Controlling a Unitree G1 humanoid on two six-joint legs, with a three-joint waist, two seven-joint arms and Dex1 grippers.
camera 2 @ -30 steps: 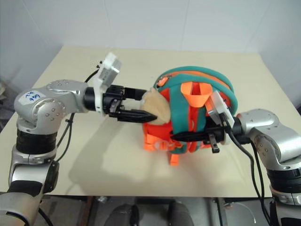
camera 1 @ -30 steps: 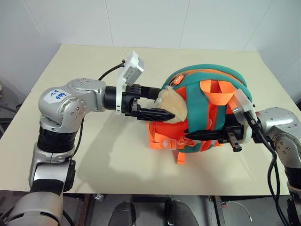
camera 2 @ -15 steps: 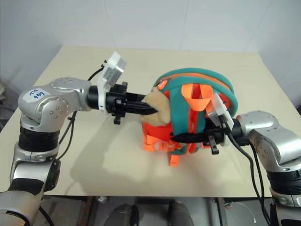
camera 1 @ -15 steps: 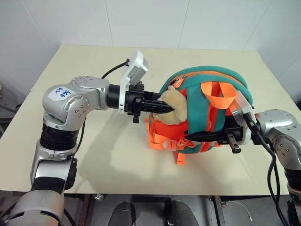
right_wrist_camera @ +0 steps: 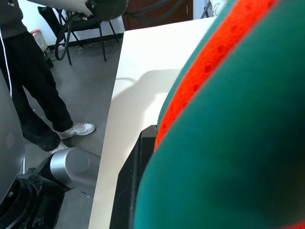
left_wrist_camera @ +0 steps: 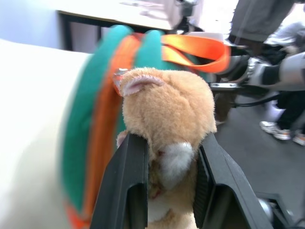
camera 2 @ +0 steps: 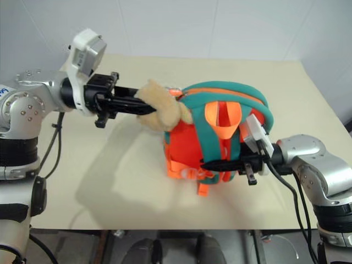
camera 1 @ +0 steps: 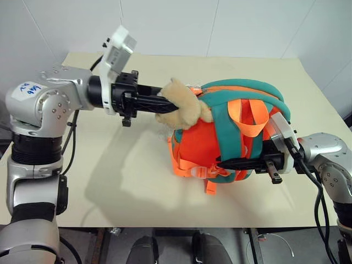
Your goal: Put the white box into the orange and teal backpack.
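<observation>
A: From the head camera, why is the left gripper [camera 1: 165, 103] out beside the orange and teal backpack [camera 1: 228, 132]?

B: It is clenched on the beige plush charm [camera 1: 180, 104], which is stretched away from the backpack's left side. My guess is that the charm hangs from the zip, and tugging it would pull it off the bag. The right gripper [camera 1: 223, 162] lies across the backpack's front, low down, its black fingers pressed together on what looks like a teal strap, probably to steady the bag on the table [camera 1: 110, 181].

A: And the left wrist camera?

B: Two black fingers [left_wrist_camera: 126, 186] squeeze the plush charm [left_wrist_camera: 167, 109] on both sides, with the backpack [left_wrist_camera: 95, 119] just behind it (the orange zip band runs right up to the charm's ear).

A: The right wrist camera?

B: Teal and orange fabric [right_wrist_camera: 228, 119] sits tight against one black finger [right_wrist_camera: 131, 186]; a person's legs [right_wrist_camera: 33, 90] stand beyond the table edge.

A: Anything inside the bag?

B: Cannot tell; the bag's mouth looks closed. I judge the white box is either already inside or out of sight.
</observation>
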